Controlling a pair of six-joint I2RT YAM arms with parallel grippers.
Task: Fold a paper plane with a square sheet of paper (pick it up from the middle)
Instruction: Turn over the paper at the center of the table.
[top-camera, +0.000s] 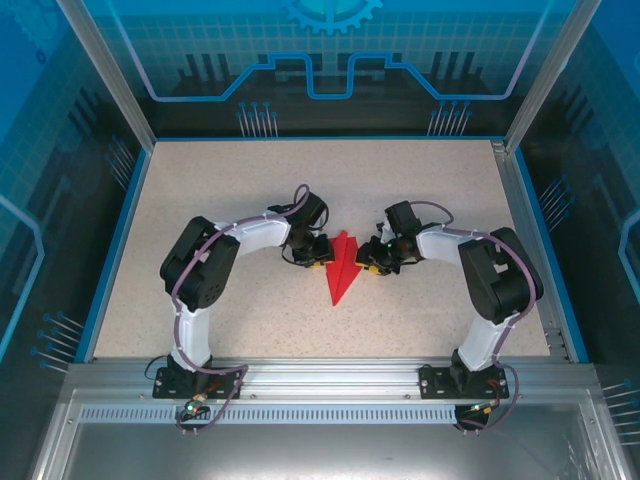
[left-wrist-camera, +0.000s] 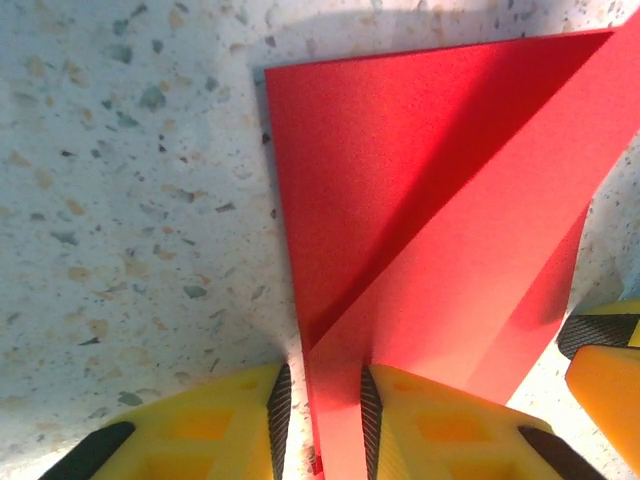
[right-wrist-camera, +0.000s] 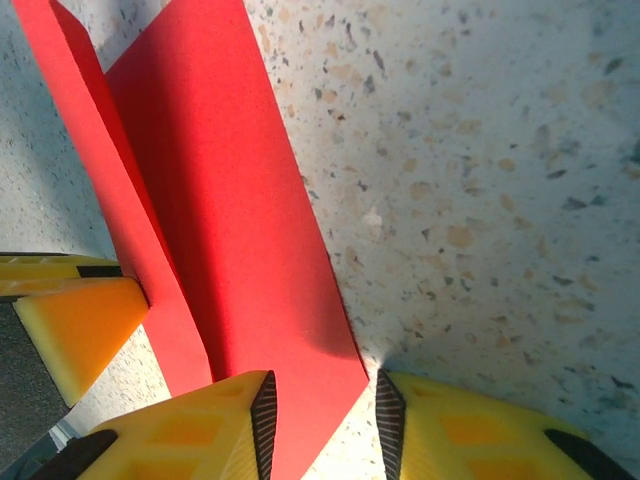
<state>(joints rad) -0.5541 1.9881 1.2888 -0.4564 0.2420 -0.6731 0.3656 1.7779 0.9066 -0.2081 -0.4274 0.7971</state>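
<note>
**Dart shape made; only finishing seems left**

Near the middle of the speckled tabletop (top-camera: 250, 180) lies the paper plane (top-camera: 342, 265). The red sheet is already a narrow dart, nose toward 6 o'clock and tail toward 12 o'clock. From that I judge the nose folds and the centre fold done. What is left looks like pressing the creases, perhaps setting the wings, and letting go.

My left arm (top-camera: 205, 265) bends in from 9 o'clock and my right arm (top-camera: 500, 275) from 3 o'clock, and both meet at the plane's tail half.

My left jaws (left-wrist-camera: 325, 385) sit at its 9 o'clock edge, a little apart, with a strip of red paper running between the pads (left-wrist-camera: 280, 400). A sliver of tabletop shows beside that strip, so they clamp nothing. My right jaws (right-wrist-camera: 322, 395) sit at the 3 o'clock edge, likewise slightly apart over a paper corner, not closed on it.

A diagonal fold line (left-wrist-camera: 450, 200) crosses the layer under my left wrist. I cannot tell whether the wings sit level.
</note>
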